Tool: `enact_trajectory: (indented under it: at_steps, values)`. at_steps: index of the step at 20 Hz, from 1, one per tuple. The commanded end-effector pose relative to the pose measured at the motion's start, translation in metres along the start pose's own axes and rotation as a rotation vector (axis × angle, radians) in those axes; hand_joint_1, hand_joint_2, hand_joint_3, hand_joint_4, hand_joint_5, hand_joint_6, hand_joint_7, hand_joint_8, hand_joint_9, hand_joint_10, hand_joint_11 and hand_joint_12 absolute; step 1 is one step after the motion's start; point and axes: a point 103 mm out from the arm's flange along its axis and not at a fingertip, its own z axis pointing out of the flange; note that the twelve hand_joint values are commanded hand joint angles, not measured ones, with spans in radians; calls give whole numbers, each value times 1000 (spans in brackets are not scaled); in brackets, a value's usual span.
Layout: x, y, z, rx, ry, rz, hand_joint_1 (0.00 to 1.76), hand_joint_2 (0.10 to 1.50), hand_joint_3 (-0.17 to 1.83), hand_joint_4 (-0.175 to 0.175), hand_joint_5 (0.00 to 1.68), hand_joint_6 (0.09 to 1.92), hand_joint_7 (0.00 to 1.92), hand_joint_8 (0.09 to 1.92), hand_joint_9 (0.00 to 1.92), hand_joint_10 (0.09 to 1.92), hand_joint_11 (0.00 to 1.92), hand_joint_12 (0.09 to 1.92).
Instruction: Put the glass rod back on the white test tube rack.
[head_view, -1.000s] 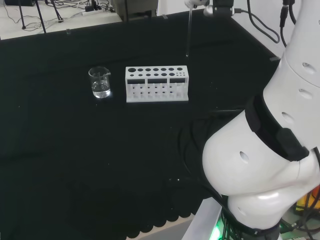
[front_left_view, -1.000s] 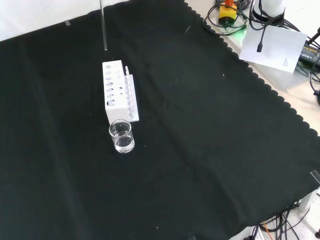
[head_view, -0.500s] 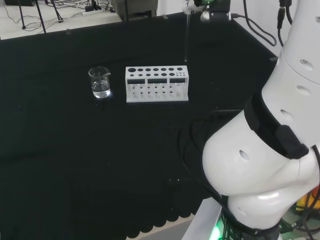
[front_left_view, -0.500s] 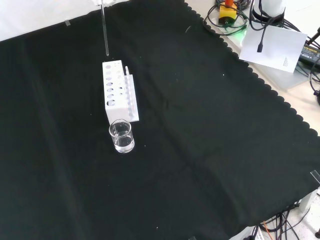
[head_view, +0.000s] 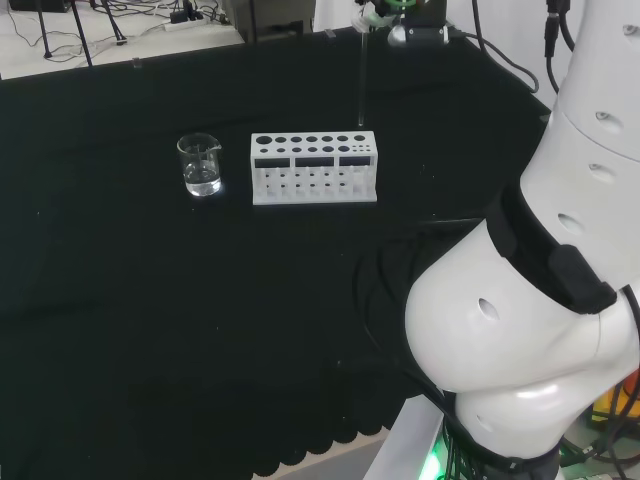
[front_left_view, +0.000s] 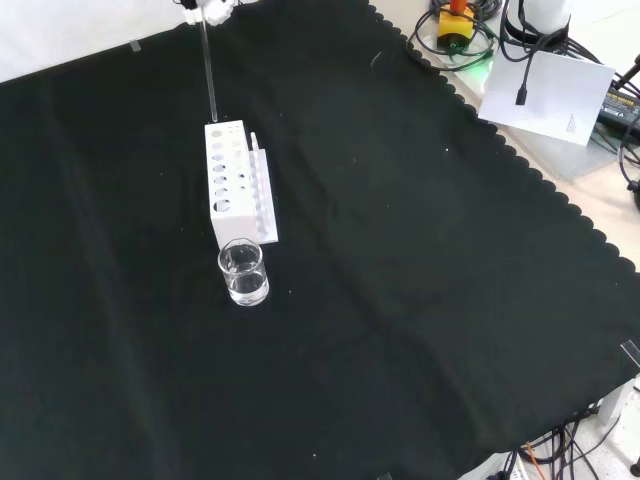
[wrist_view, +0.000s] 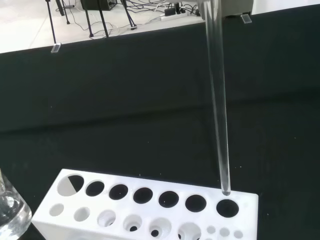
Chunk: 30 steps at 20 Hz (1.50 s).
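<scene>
Hand: at the top edge of the head view (head_view: 372, 12) and the front view (front_left_view: 208, 8); little of it shows, white fingertips closed on the upper end of the glass rod
Fingers: clamped on the rod's top, as far as the front view lets me see
Glass rod (head_view: 361, 75): clear, straight, hanging close to upright below the hand (front_left_view: 208, 70) (wrist_view: 217, 100)
Rod tip: in the wrist view it sits just above the end hole of the rack's top row, not yet inside; in the head view it meets the rack's top near the right end; in the front view it reaches the rack's far end
Rack: white, several rows of round holes, standing on the cloth (head_view: 313, 167) (front_left_view: 236, 185) (wrist_view: 150, 210); no tubes seen in its holes
Beaker: clear glass, some clear liquid at the bottom, left of the rack in the head view (head_view: 200, 165), just in front of the rack's near end in the front view (front_left_view: 243, 273); a part of it shows at the edge of the wrist view (wrist_view: 9, 210)
Beaker to rack: near, with a small gap in the head view
Cloth: black, covers the bench, scalloped edge toward the camera in the head view (head_view: 150, 330) (front_left_view: 400, 300)
Arm: large white links at the right of the head view (head_view: 520, 320)
</scene>
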Motion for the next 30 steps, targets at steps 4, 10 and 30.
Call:
enact_trajectory:
  at_steps: [4,10,30]
  values:
    - [-2,4,7,6,6,1,1470,1076,0,-175,1035,615,981,1341,1487,1099,971,1053]
    - [-1,8,17,19,1,0,1469,1076,0,-175,1035,615,981,1341,1487,1099,971,1053]
    - [-15,22,46,63,-4,25,1469,1076,0,-175,1034,615,981,1340,1490,1097,972,1051]
